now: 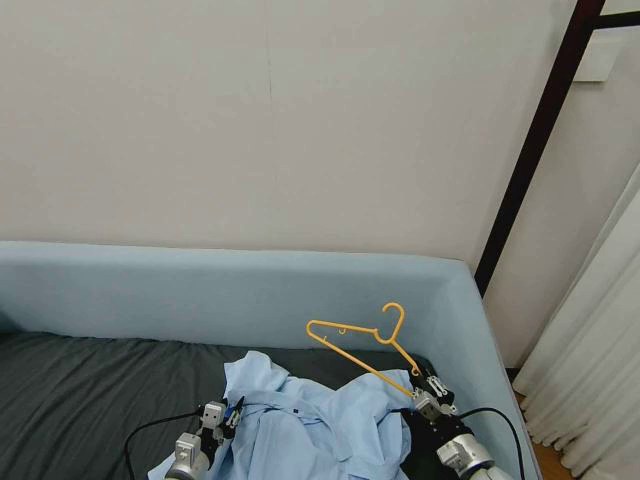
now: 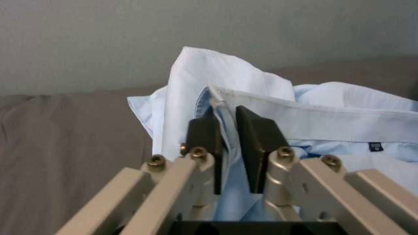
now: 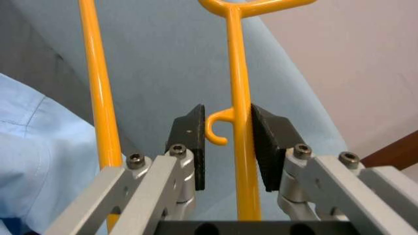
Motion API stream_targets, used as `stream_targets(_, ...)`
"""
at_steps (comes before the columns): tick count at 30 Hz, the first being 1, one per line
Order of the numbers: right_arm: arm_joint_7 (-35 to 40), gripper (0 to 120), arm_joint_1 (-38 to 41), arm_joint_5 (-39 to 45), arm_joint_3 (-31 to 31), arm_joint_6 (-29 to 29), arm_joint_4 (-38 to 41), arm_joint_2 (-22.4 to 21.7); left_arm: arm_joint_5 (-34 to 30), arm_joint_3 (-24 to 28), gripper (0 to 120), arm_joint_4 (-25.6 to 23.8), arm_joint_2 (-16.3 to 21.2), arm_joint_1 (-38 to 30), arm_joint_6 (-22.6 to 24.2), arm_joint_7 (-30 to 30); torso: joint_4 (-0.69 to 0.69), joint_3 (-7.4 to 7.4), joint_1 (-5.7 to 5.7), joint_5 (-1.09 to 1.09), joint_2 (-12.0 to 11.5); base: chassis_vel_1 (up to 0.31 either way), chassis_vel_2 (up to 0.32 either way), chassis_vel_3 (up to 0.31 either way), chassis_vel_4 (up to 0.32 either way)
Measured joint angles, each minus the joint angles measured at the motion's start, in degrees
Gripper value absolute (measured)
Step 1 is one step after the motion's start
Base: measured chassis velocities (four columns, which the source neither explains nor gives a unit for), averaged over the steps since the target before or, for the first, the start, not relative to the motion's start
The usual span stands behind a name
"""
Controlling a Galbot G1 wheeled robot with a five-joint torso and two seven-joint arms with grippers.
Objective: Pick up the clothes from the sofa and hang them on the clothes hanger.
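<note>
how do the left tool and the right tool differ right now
The left tool pinches soft fabric, an edge of the light blue shirt; the right tool clamps a rigid bar of the orange hanger. The left tool sits at the shirt pile's left side, the right tool at its right, holding the hanger raised. Both are shut, low over the sofa.

We log a pale blue sofa [image 1: 250,290]; on its dark grey seat [image 1: 90,390] lies a crumpled light blue shirt [image 1: 310,420].
</note>
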Motion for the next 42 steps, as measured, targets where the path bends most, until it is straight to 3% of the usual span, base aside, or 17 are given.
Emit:
stream_targets(3, 0.1, 22, 0.0, -0.3, 0.0, 0.3, -0.1, 0.2, 0.0, -0.2, 0, -0.2, 0.2, 0.6, -0.1, -0.1, 0.00, 0.00, 0.00, 0.00, 0.0, 0.000, 0.000, 0.000, 0.000)
stream_targets(21, 0.4, 22, -2.9, -1.5, 1.0, 1.2, 2.8, -0.9, 0.0, -2.2, 0, -4.5, 1.6, 1.7, 1.0, -0.2, 0.00, -0.01, 0.00, 0.00, 0.0, 0.000, 0.000, 0.000, 0.000)
stream_targets(29, 0.6, 22, -9.5, -2.8, 4.0, 1.9, 8.2, -3.0, -3.4, -2.8, 0, -7.7, 4.0, 0.6, 1.9, 0.1, 0.00, -0.01, 0.00, 0.00, 0.0, 0.000, 0.000, 0.000, 0.000)
stream_targets(42, -0.7, 22, -21.2, -8.1, 10.5, 4.8, 16.3, -2.8, -8.7, -1.7, 0, -12.9, 6.8, -3.1, 5.3, -1.6, 0.00, 0.00, -0.01, 0.00, 0.0, 0.000, 0.000, 0.000, 0.000)
